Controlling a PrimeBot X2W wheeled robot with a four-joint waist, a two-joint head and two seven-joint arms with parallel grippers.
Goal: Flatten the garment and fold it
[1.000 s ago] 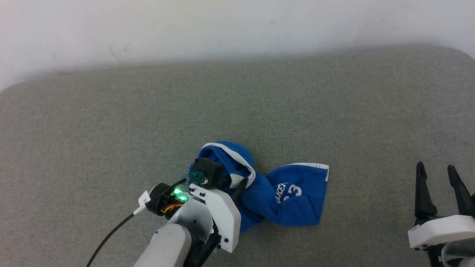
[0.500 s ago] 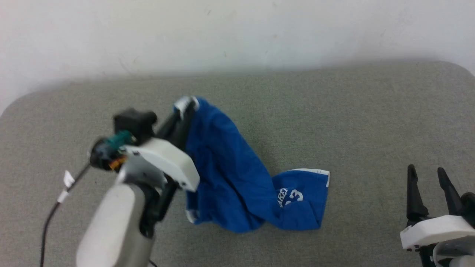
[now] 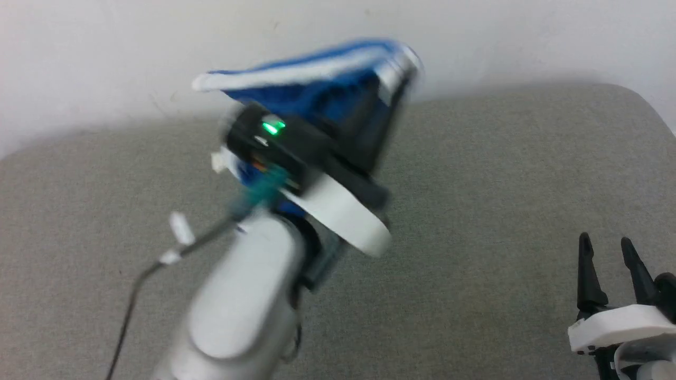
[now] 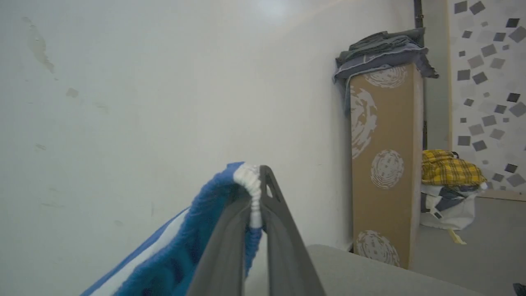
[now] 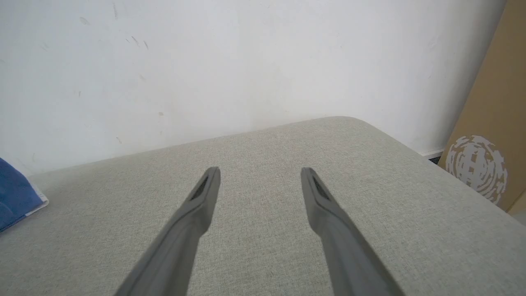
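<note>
The garment (image 3: 317,84), bright blue shorts with white trim, hangs lifted high above the grey padded table (image 3: 501,184), blurred by motion. My left gripper (image 3: 393,92) is shut on its white gathered waistband (image 4: 249,185), which is pinched between the two dark fingers (image 4: 277,230); blue cloth (image 4: 181,255) drapes down to the left of them. A blue corner of the garment (image 5: 16,197) shows at the left edge of the right wrist view. My right gripper (image 3: 607,248) rests at the lower right above the table, open, fingers (image 5: 205,193) spread with nothing between them.
A white wall (image 3: 105,53) runs behind the table's far edge. Beyond the table's end stands a tall brown cardboard box (image 4: 384,164) topped with grey clothes (image 4: 382,47), and a pile of clothes with a yellow plaid piece (image 4: 450,172) lies on the floor.
My left gripper closed on the waistband and swung up and toward the wall, pulling the garment off the table. The right gripper stayed put.
</note>
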